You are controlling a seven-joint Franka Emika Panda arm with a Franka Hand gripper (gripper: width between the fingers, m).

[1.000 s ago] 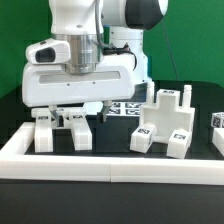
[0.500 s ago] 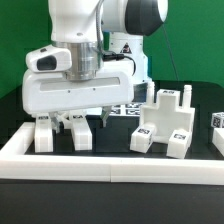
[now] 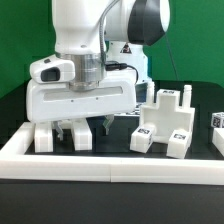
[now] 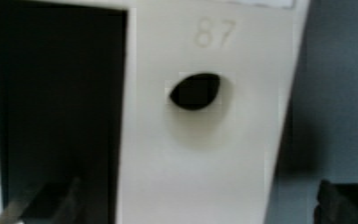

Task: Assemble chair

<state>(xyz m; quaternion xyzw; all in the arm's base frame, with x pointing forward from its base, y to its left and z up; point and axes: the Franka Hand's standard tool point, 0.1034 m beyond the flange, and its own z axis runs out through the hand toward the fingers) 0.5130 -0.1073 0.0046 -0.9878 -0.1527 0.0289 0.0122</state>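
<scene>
1. At the exterior view's left, one white chair block (image 3: pixel 42 137) stands on the black surface (image 3: pixel 205 105). It is just behind the long white rail (image 3: pixel 110 165).
2. Just beside it on the right stands a second chair block (image 3: pixel 80 137). It sits right under the big white box (image 3: pixel 80 98) on my robot arm (image 3: pixel 85 30).
3. The jaws are down low around this second block. I see one dark finger on each side of it, and the fingers (image 3: pixel 103 126) are close to the surface.
4. In the wrist view, that block (image 4: pixel 202 120) fills the middle. It has a round dark hole (image 4: pixel 194 92) and a faint number 87 (image 4: pixel 217 35) pressed into it. The finger tips (image 4: pixel 345 195) sit out at the sides, and I see a dark gap between this one and the block. So the jaws are wide and hold nothing.
5. Further right in the exterior view, a bunch of white chair pieces (image 3: pixel 165 120) sits together on the surface, well apart from the jaws. They carry little black-and-white tags (image 3: pixel 146 131), and two pegs poke up at the top.
6. At the far right edge one more white piece (image 3: pixel 218 135) peeks in. It is cut off, so I cannot tell its shape.
7. The chair is in loose parts, spread along the surface behind the rail.
</scene>
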